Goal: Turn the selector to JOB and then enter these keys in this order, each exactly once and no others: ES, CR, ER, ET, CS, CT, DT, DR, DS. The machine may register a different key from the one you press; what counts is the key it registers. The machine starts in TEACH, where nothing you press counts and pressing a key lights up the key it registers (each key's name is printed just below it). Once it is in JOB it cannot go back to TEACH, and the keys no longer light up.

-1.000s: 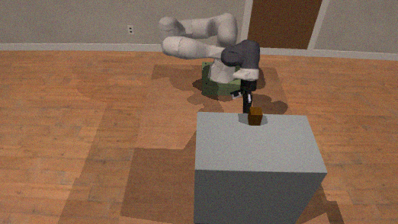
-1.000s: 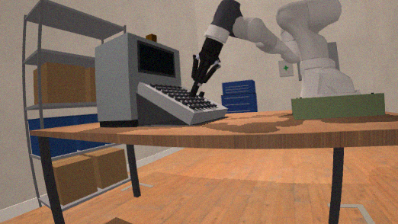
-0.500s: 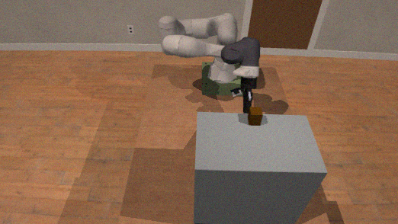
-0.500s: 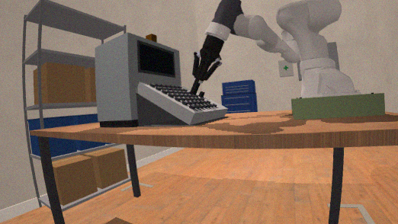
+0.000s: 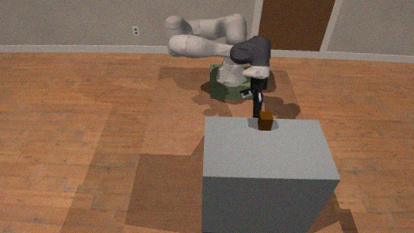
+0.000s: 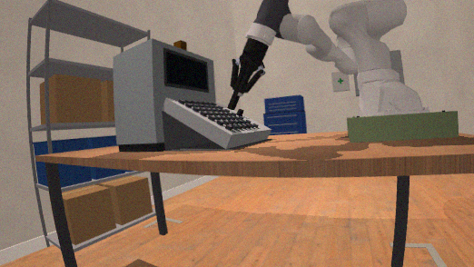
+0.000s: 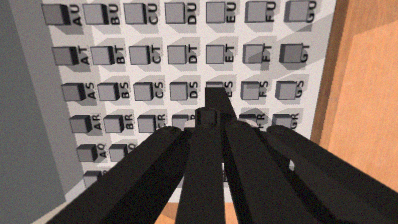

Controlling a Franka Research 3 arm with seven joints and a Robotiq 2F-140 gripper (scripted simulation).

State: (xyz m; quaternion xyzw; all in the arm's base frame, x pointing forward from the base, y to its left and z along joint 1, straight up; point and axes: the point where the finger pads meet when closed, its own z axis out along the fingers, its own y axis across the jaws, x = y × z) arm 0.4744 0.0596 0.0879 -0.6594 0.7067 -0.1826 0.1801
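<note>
Machine with sloping keyboard near the bench's left end, gripper over its keys

The machine stands upright near the left end of the bench as the exterior view shows it, set in from the left corner. Its sloping keyboard comes down toward the right, its lower edge short of the bench's front edge. Between that lower edge and the green base block, which sits toward the right end, lies a broad stretch of bench top, partly in shadow.

The gripper is clenched, its fingers together and tilted down over the keyboard's far side. In the wrist view the fingertips partly cover the ES key; whether they touch it cannot be told. The DS key and FS key flank it. Rising behind the keys, the machine's body with its dark screen bounds the room on that side. An orange-brown block rests on the machine's top, near the edge closest to the arm.
</note>
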